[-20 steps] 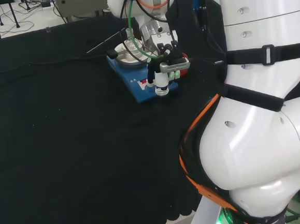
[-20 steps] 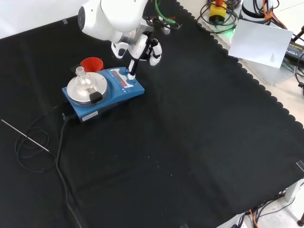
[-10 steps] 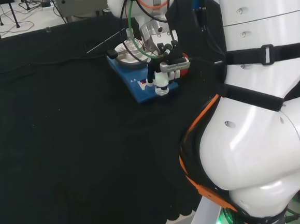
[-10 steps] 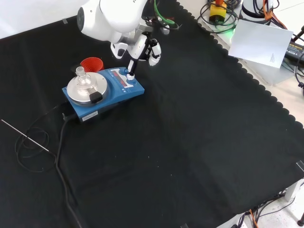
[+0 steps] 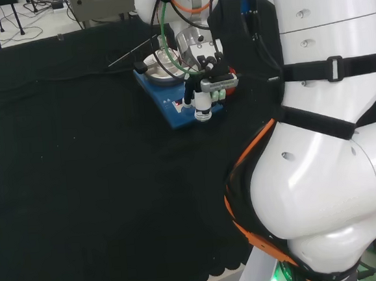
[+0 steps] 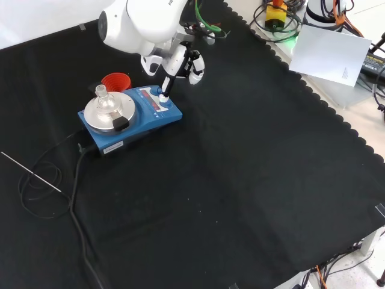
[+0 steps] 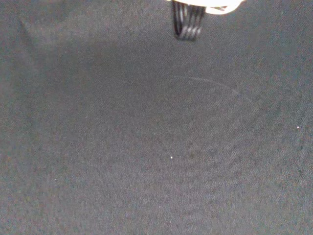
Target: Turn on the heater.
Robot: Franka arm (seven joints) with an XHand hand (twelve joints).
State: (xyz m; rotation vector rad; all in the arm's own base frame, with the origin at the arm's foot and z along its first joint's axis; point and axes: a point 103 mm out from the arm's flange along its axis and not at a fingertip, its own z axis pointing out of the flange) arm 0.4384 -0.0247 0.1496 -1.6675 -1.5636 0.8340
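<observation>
Looking at the front view, I've got the hand (image 6: 180, 63) over the far right corner of the blue heater (image 6: 129, 117), one straight finger (image 6: 166, 86) pointing down, tip right at the heater's control strip w/ the red display. Can't tell if it's actually touching. Other fingers look curled back toward the palm, holding nothing. Heater sits upper left on the black cloth (image 6: 240, 180), a small clear flask (image 6: 103, 96) upright on its round silver plate (image 6: 108, 111), red ribbed ring (image 6: 116, 80) just behind it. Black cable (image 6: 72, 198) runs off the heater's near left end. Head view: hand (image 5: 211, 83) by the heater's (image 5: 172, 106) right edge, finger down.
</observation>
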